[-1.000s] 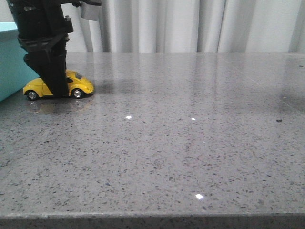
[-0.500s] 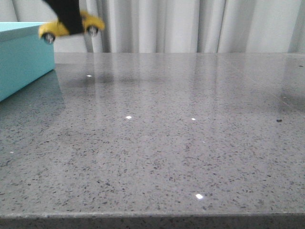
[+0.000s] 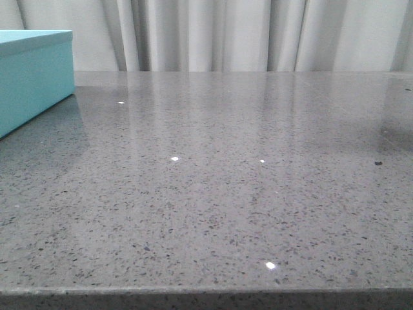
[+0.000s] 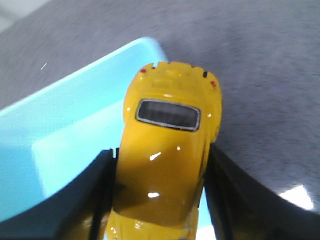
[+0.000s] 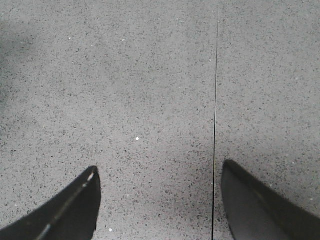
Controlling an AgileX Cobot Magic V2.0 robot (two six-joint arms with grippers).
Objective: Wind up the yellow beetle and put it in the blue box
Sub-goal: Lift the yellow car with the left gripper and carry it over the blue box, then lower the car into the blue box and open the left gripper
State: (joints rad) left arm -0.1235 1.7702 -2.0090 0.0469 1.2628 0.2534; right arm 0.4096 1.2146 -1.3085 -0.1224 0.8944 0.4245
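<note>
In the left wrist view my left gripper (image 4: 159, 165) is shut on the yellow beetle (image 4: 167, 150). A black finger presses each side of the car and its rear window faces the camera. I hold it in the air over a corner of the blue box (image 4: 65, 145), whose open inside shows beneath the car. In the front view the blue box (image 3: 32, 77) stands at the far left of the table; the car and both arms are out of that view. My right gripper (image 5: 157, 175) is open and empty above bare table.
The grey speckled stone tabletop (image 3: 226, 181) fills the front view, with pale curtains behind it. A thin dark seam (image 5: 215, 120) runs across the table under my right gripper. A small dark speck (image 3: 378, 163) lies at the right.
My left gripper lifted the yellow beetle off the table beside the box, up and out of the front view. It now holds the car above the box.
</note>
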